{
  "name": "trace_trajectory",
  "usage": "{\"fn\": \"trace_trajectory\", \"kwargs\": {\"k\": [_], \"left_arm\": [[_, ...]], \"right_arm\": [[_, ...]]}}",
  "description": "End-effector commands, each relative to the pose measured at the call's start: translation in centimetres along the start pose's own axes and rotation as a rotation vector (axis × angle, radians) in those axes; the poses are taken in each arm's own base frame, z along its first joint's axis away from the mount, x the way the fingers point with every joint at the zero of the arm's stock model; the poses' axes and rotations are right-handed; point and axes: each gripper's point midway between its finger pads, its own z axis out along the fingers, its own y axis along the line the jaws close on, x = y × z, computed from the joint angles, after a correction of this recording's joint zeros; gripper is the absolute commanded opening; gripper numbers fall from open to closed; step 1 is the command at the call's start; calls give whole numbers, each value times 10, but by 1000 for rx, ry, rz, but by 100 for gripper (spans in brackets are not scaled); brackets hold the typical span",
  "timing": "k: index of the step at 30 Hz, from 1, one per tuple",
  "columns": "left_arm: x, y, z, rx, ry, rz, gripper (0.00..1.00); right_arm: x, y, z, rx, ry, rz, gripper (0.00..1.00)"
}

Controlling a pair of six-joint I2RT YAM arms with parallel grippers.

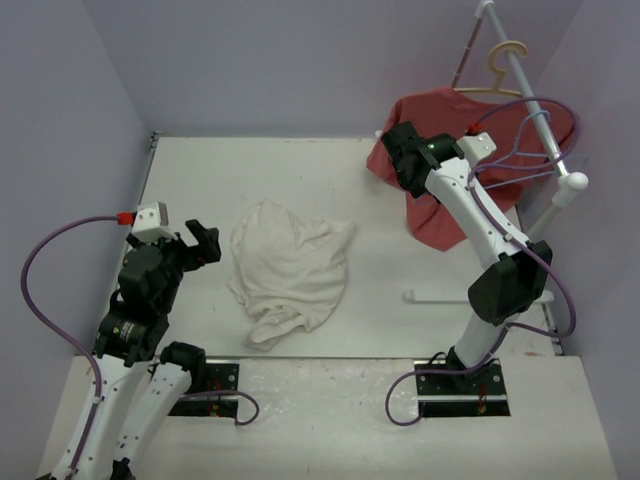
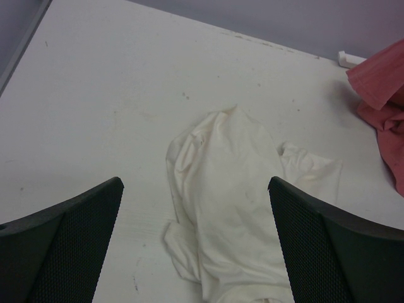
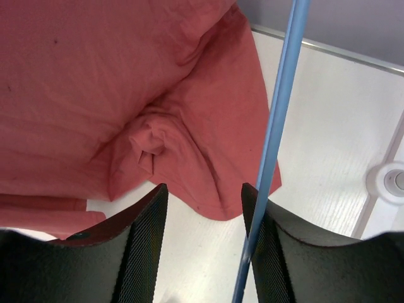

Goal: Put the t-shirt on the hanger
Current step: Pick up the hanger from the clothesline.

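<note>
Barely begun, by my reading. The left fingers (image 2: 63, 240) are spread wide and grasp nothing, hovering over the bench (image 1: 200, 170) just beside the t-shirt (image 1: 290, 270). It lies crumpled in a heap mid-bench, on no hanger. At the far right, the right fingers (image 3: 132, 252) stand partly apart and clamp nothing. The hanger (image 3: 276, 120) wire runs along the inner edge of 1 finger, in front of the red t-shirt (image 3: 95, 82). Left to do: secure the hanger, lift the shirt, thread it on
</note>
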Motion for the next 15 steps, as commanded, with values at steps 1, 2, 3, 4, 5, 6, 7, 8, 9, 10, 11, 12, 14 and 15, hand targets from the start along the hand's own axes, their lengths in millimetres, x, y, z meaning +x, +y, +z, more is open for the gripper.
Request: {"fn": "trace_trajectory", "kwargs": {"k": [1,2,3,4,5,6,7,8,9,10,11,12,14,15], "left_arm": [[-5,-5,3,24,-22,15,100],[-5,-6,3,26,-21,15,100],[-4,-6,3,26,-21,15,100],[-4,-6,3,26,-21,15,100],[-4,-6,3,27,-21,15,100],[-4,-6,3,28,-19,16,100],[-4,-7,3,29,-20,16,100],[-4,-7,3,30,-20,16,100],[-4,-7,3,32,-19,16,100],[-4,-7,3,33,-18,16,100],[-4,-8,3,34,-17,16,100],[-4,-8,3,35,-18,16,100],[-4,-8,3,37,-19,16,100],[-4,-8,3,36,-18,16,100]], "right_arm": [[-5,-20,-1,52,-13,7,52],[-4,-22,-1,54,-11,14,52],[-4,-23,-1,54,-7,17,51],[-2,-25,-1,58,-5,17,51],[0,-28,0,64,-2,15,51],[1,-31,0,68,1,13,51],[3,-32,1,72,5,10,51],[5,-37,1,82,8,2,52],[8,-41,2,94,8,-3,52],[9,-43,3,98,8,7,53],[10,-45,3,102,7,0,53],[11,-46,4,107,4,7,52],[11,-49,5,109,-7,10,39],[11,-50,6,112,-10,9,29]]}}
